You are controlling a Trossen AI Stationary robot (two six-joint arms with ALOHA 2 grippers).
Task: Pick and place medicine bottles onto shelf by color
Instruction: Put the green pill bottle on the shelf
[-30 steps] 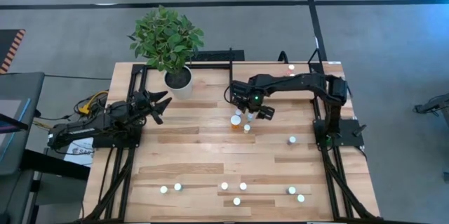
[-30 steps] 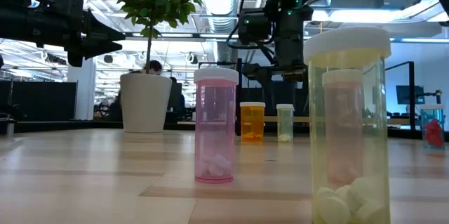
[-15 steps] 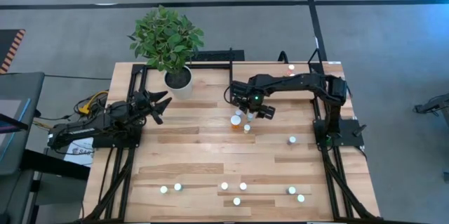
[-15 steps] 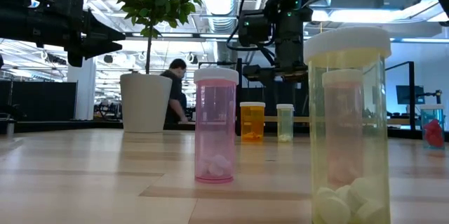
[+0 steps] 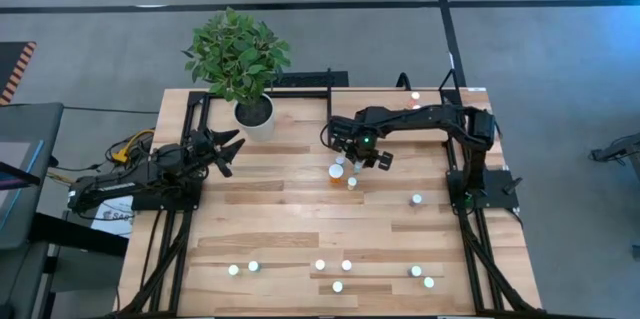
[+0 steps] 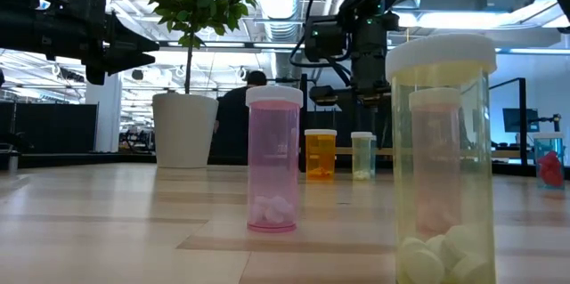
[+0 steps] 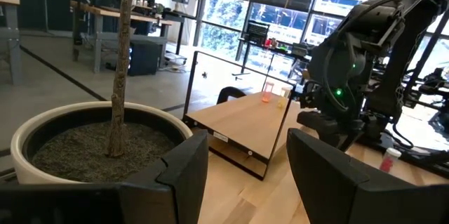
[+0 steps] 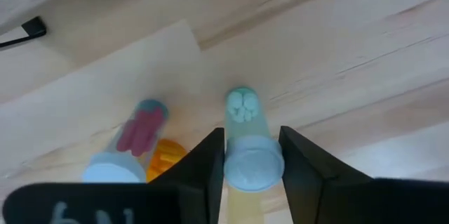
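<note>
The right pincer [image 8: 252,155] is pinching a greenish bottle [image 8: 247,136] just under its white cap [image 8: 253,169]; light, rigid, smooth plastic, probably slippery.

The left pincer [image 7: 242,164] is hanging spread near the table's left edge.

In the high view the bottles [image 5: 337,286] near the worktop's [image 5: 270,219] front edge show only as small white caps, too tiny for body colours to be told. The right gripper [image 5: 357,162] hangs over a cluster of caps there, and the arm hides how its fingers stand. In the low view the yellowish bottle [image 6: 443,159] closest to the camera is cut off by the bottom edge, and a pink bottle behind it shows only through its wall. In the right wrist view the blue bottle's cap [image 8: 109,171] and the orange bottle [image 8: 167,155] are partly covered by a dark finger [image 8: 203,175]. The person [image 6: 233,124] behind the plant pot [image 6: 184,130] shows only in part.
</note>
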